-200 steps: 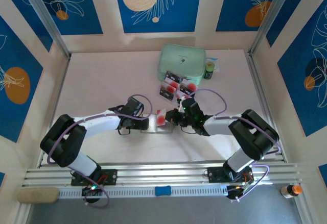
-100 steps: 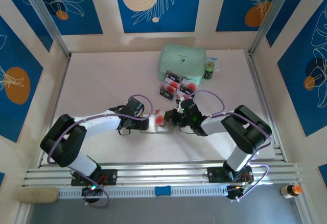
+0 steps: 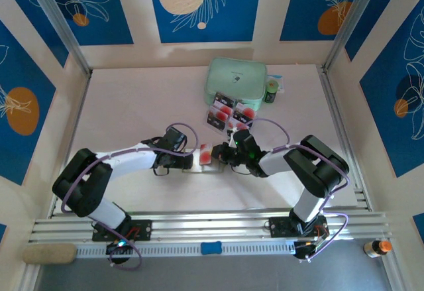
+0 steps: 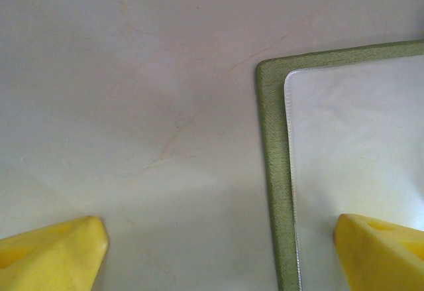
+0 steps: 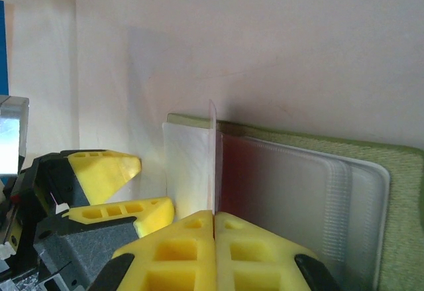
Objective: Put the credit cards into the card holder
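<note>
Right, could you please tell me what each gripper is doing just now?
Left gripper: open, holding nothing, straddling the edge of the card holder.
Right gripper: shut on a credit card, seen edge-on between its fingers.

Bright, even light; soft shadows on pale pink tabletop (image 3: 132, 105); white glare on clear plastic sleeve (image 4: 358, 145); wrist close-ups fairly sharp.
</note>
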Action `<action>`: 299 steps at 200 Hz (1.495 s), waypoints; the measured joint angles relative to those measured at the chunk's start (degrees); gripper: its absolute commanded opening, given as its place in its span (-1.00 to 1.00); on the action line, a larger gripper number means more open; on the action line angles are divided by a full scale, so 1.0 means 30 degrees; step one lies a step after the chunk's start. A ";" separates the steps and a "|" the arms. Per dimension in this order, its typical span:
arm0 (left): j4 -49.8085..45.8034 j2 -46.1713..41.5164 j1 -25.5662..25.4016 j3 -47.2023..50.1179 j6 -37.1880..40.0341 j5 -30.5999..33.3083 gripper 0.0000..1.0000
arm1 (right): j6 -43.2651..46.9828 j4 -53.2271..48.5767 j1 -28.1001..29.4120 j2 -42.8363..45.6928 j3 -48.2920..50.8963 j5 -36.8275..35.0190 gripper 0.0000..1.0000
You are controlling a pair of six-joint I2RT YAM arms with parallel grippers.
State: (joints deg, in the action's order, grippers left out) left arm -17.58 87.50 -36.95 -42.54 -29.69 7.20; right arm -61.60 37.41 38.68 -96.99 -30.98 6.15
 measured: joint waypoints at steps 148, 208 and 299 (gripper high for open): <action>0.0000 0.0000 0.0000 0.0000 0.0007 -0.0007 0.82 | -0.0627 -0.0255 0.0466 0.0000 0.0262 -0.0219 -1.00; 0.0007 0.0000 0.0000 0.0000 0.0007 -0.0007 0.82 | -0.1144 -0.0488 0.0503 0.0015 0.0605 -0.0780 -1.00; -0.0007 0.0036 0.0000 -0.0036 0.0007 -0.0007 0.82 | -0.1195 -0.1362 0.0780 0.0437 0.0510 -0.1355 -1.00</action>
State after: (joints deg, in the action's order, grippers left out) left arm -17.61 87.61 -36.95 -42.65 -29.67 7.18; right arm -65.19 33.32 41.01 -95.68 -29.45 2.09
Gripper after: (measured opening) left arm 0.909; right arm 0.044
